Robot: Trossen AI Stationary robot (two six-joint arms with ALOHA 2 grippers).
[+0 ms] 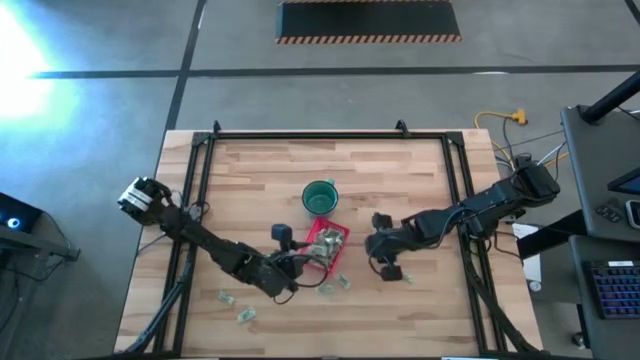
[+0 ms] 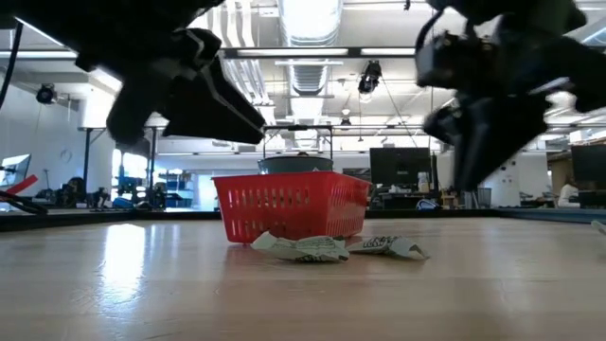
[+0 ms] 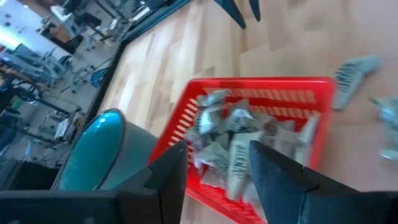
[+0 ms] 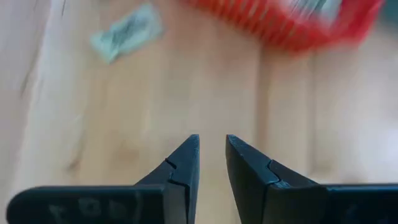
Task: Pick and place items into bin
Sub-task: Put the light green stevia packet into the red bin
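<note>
the bin (image 4: 292, 22) is blurred and cut off by the right wrist view's edge

Two dark jointed arms; left hand (image 3: 217, 168) fingers black, wedge-shaped.

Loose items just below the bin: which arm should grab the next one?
Probably the right. The right gripper is nearly closed and empty over bare table, with an item ahead of it near the bin. The left gripper is open over the bin, seemingly at its drop-off.
</note>
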